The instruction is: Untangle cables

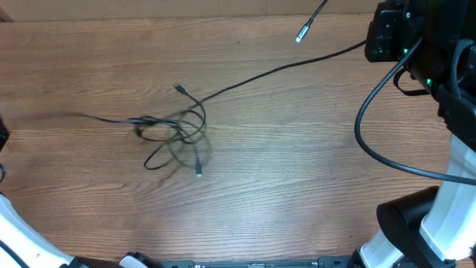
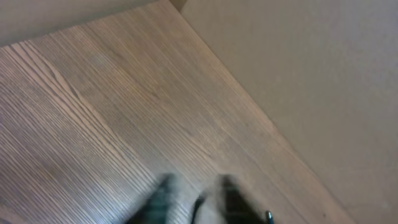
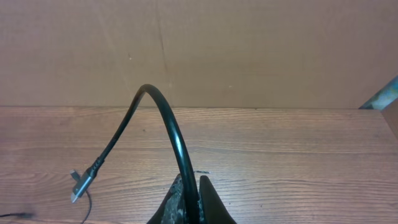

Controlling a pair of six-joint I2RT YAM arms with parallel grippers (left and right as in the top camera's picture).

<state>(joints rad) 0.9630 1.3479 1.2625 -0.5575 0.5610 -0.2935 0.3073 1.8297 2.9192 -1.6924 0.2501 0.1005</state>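
Right gripper (image 3: 192,194) is clenched on one black cable (image 3: 168,118), which arches up out of the jaws, its plug end (image 3: 79,185) drooping left. Tangle (image 1: 175,131) sits well left of those jaws, with a long strand running straight toward them. Left gripper (image 2: 194,204) is blurred; can't tell its grip.

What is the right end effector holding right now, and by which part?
A black cable, pinched in the right end effector along its cord, some way back from the silver-tipped plug, which hangs free past the arch.

right hand (image 3: 191,188) pinches cable (image 3: 159,104) | cable arcs up and left (silver plug (image 3: 80,185) at end)
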